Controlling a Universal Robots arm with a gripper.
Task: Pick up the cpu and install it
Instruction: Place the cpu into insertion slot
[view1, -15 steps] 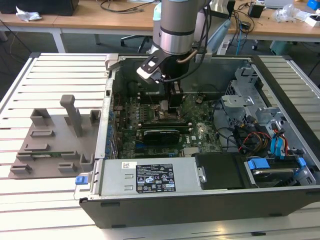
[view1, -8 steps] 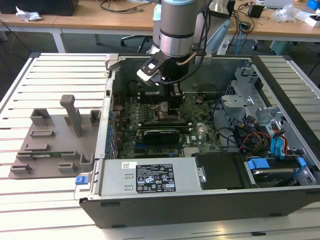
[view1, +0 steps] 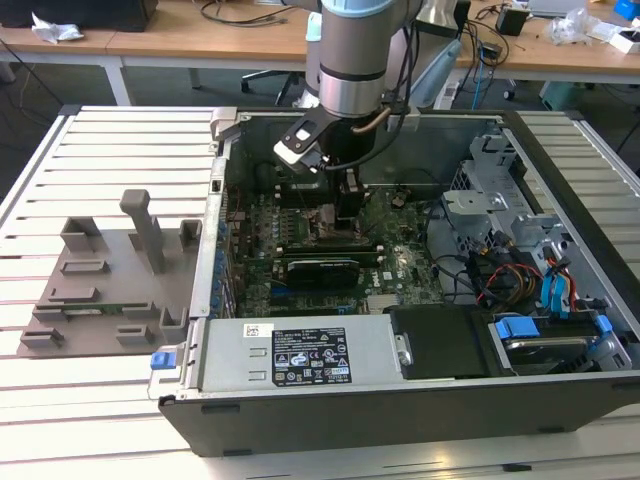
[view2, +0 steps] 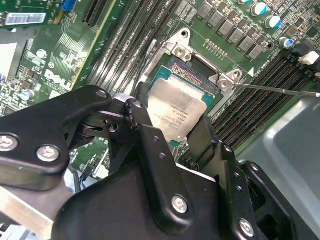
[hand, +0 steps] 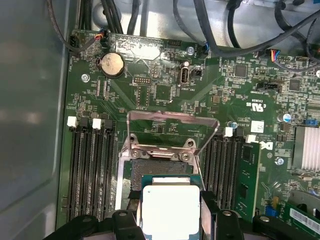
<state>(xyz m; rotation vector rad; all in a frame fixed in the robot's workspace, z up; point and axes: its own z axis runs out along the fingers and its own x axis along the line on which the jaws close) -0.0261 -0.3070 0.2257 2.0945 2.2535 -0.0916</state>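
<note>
The gripper (hand: 169, 199) is pinching the cpu (hand: 170, 216) by opposite edges over the socket (hand: 150, 167), at three o'clock from the holder plate (view1: 110, 285) in the exterior view. The cpu is probably handling as light, stiff and fragile underneath.

The counter (view1: 110, 150) is built of pale metal slats that run across the exterior view, with dark grooves between them. Beyond it stand light wooden desks (view1: 190, 42) on white legs (view1: 118, 80), strewn with black cables (view1: 235, 12) and a crumpled white wrapper (view1: 55, 28), and under them lies a dark grey floor (view1: 50, 85). Bright, uneven light falls over the slats, leaving the inside of the case and the floor dark.
</note>
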